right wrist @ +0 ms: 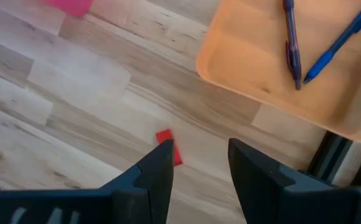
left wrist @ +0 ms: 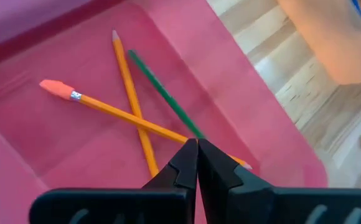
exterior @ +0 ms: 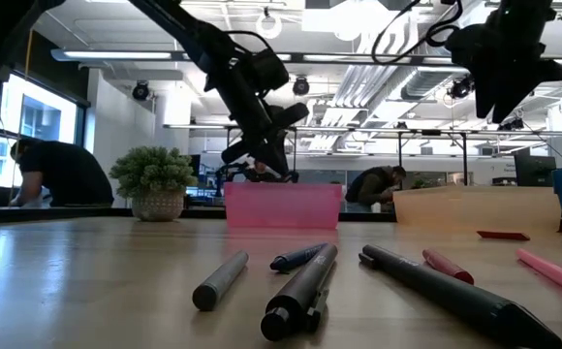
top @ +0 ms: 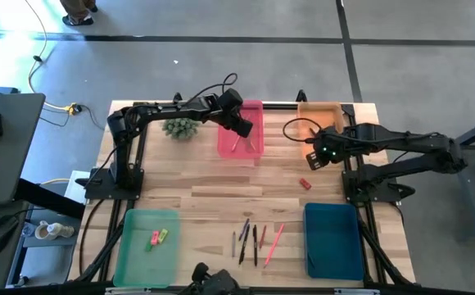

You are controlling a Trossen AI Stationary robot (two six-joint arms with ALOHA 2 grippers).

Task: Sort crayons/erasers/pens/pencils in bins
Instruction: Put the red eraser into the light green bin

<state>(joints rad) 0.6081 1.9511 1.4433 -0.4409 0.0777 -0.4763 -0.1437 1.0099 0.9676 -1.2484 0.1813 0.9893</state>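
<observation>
Left claw (left wrist: 197,163) hovering clenched, holding dark green pencil, over pink bin (top: 252,147).
Right claw (right wrist: 200,160) is gaping, aiming at red eraser (right wrist: 169,145).

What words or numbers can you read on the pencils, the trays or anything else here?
None can be read.
Orange wooden pencils in and dark green pencil held over the pink plastic tray: no print shows.
Blue pen in the orange plastic tray: no lettering shows.
Dark pens on the wooden table: too blurred to tell.
</observation>
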